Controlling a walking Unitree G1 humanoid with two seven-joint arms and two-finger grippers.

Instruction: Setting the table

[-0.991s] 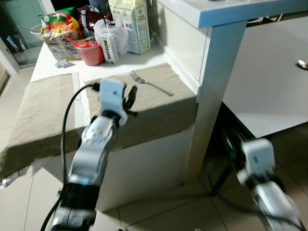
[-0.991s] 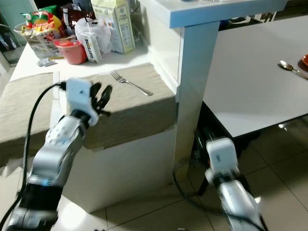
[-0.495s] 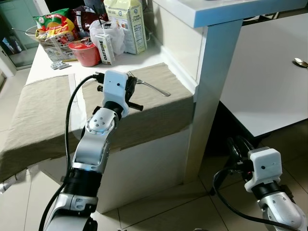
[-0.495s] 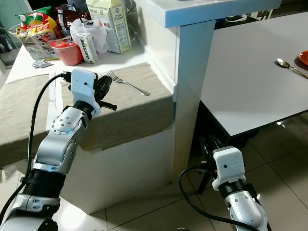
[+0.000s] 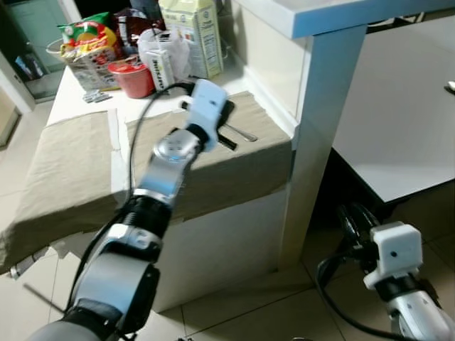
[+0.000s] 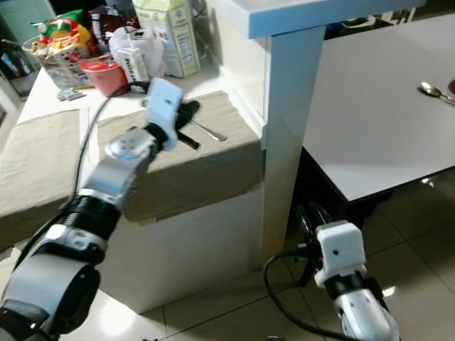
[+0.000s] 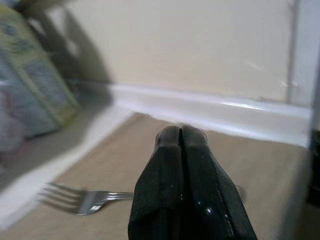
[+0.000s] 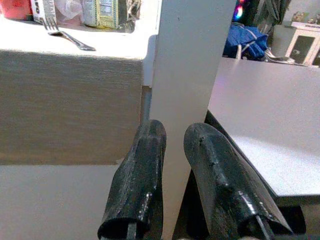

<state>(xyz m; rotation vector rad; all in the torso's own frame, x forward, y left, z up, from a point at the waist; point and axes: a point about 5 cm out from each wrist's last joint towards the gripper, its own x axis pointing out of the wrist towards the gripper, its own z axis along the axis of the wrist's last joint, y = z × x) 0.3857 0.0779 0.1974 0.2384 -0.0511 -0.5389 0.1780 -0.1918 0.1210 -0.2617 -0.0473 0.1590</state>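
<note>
left end effector [image 7: 181, 150]: fingers pressed together, nothing between them; hovering right over the fork handle, above the cloth
right end effector [image 8: 172, 165]: held out level at about table-top height beside the white post, fingers slightly parted, holding nothing
fork [image 7: 85, 199]: lies flat on the beige cloth on the counter, tines toward the groceries, handle running under the left end effector; contact with the fingers cannot be told
cloth [image 5: 242, 167]: beige, draped over the counter edge, hangs down the front
counter [image 5: 82, 110]: white, low, next to the tall white post
groceries: milk carton [image 5: 192, 35], red cup [image 5: 135, 77], snack bags, all at the back of the counter, well apart from the fork
spoon [image 6: 435, 91]: already on the white dining table to the right
step (judgement): reaching for the fork, grasp not made yet
risk 1: fingers closed, so coming down like this would just push the fork or skid it along the cloth
risk 2: fork is thin and flat, easy to miss or pinch cloth instead
risk 3: dragging the cloth could shift it off the edge
risk 4: a nudged fork may slide toward the counter edge and drop
</note>
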